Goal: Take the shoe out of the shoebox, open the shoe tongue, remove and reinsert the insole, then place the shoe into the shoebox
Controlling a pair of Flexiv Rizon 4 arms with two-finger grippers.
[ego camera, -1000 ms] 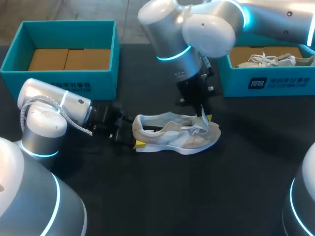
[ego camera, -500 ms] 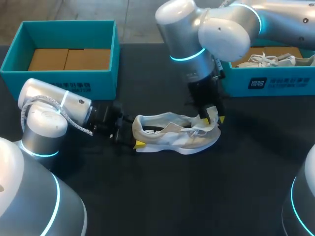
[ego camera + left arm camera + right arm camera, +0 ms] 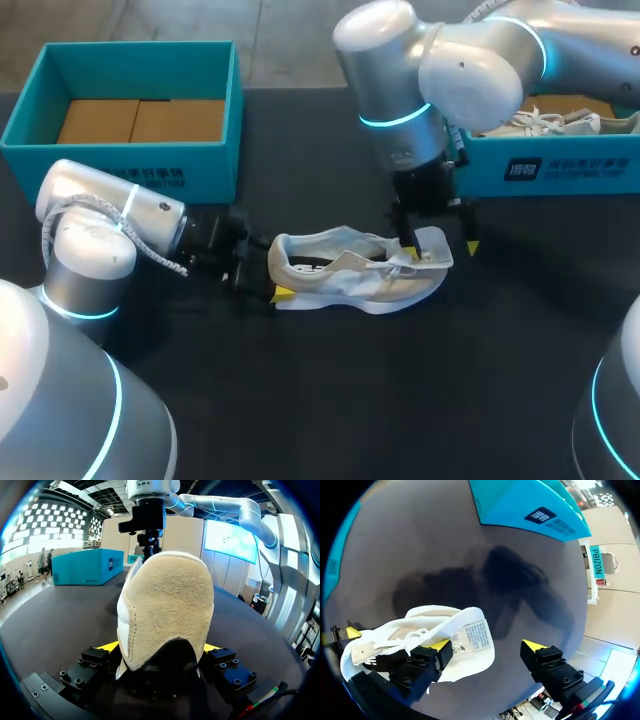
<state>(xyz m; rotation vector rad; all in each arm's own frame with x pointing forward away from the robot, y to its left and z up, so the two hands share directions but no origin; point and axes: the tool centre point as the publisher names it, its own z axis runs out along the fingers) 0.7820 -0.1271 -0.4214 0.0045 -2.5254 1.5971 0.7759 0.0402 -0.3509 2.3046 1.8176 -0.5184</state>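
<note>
Shoe [image 3: 355,272] lies on its sole mid-frame on the dark surface [image 3: 330,400], outside both boxes, toe toward the right. Left pincer [image 3: 268,275] is clamped on the heel, one yellow tip on each side. Tongue [image 3: 432,245] is flipped up over the toe. Right pincer [image 3: 440,248] is wide open above it, one finger against the tongue, holding nothing. Left shoebox [image 3: 130,160] is upper left, right shoebox [image 3: 560,165] upper right.
</note>
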